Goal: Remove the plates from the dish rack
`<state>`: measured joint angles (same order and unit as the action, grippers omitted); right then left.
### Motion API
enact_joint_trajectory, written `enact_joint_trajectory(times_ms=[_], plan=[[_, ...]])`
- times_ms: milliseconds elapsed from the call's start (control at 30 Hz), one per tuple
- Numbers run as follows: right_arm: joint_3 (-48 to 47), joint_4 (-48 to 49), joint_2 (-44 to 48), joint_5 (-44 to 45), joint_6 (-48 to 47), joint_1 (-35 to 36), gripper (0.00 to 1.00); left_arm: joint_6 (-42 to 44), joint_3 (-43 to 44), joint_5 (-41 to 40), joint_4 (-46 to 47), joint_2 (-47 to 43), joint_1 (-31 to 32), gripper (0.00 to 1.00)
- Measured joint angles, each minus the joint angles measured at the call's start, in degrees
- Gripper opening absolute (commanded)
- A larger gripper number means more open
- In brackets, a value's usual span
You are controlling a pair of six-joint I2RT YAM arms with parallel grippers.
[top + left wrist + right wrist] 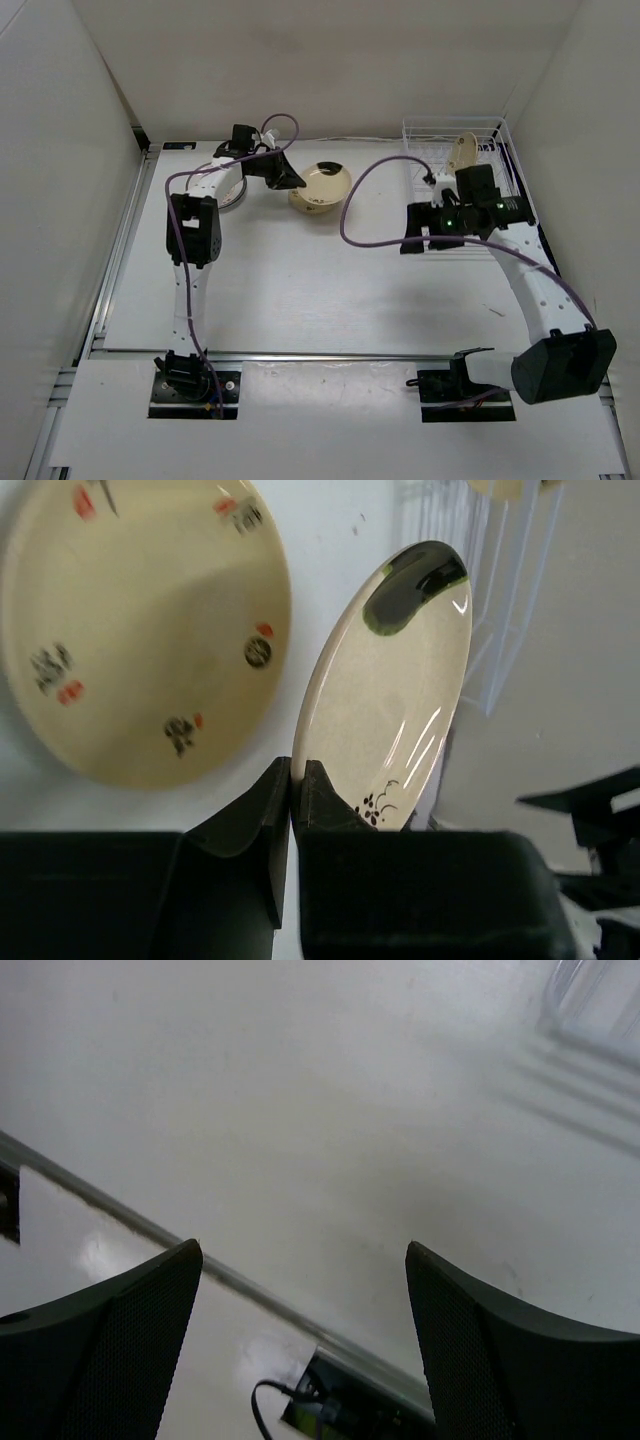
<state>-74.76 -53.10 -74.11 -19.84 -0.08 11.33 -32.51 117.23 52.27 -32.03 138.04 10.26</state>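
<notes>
My left gripper (297,768) is shut on the rim of a cream plate (395,680) with a dark green patch, holding it tilted on edge. In the top view that held plate (322,185) hangs over the far middle of the table, at the left gripper (287,179). Beneath it a second cream plate (140,620) with red and black marks lies flat. The white wire dish rack (430,140) stands at the far right with one cream plate (462,152) upright in it. In front of the rack my right gripper (412,238) stands open and empty (305,1250).
A white plate with dark rings (232,192) lies partly under the left arm at the far left. Rack wires (500,600) show to the right of the held plate. A purple cable (350,225) loops over the table's middle. White walls enclose the table.
</notes>
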Motion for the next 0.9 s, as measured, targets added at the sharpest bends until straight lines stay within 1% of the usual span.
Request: enact_joint_trajectory(times_ms=[100,200,400,633,733,767,867,900], plan=[[6.69,-2.25,3.58,-0.46,-0.15,0.02,0.86,-0.96,4.52,-3.32,0.98,3.61,-0.02,0.10],[9.66,-3.61,5.40,-0.94,-0.24,0.00,0.87,-1.05,7.48,-7.50,1.29,5.84,0.00,0.10],[10.08,-3.76,5.62,-1.31,-0.39,-0.09,0.87,-0.76,8.31,-13.55,2.05,7.28,-0.02,0.10],[10.05,-3.39,5.27,-1.60,-0.39,-0.13,0.87,0.37,8.09,-16.41,1.97,8.92,-0.02,0.10],[10.05,-3.37,5.25,-1.70,-0.39,-0.13,0.87,0.85,8.07,-16.79,2.27,8.92,-0.02,0.21],[10.05,-3.37,5.25,-1.73,-0.39,-0.13,0.87,1.07,8.07,-16.83,2.29,8.92,-0.02,0.29],[10.05,-3.28,5.25,-1.75,-0.39,-0.13,0.87,1.95,8.00,-17.22,2.29,8.92,-0.02,0.42],[10.05,-3.26,5.25,-1.75,-0.39,-0.13,0.87,2.16,7.98,-17.29,2.32,8.92,-0.02,0.50]])
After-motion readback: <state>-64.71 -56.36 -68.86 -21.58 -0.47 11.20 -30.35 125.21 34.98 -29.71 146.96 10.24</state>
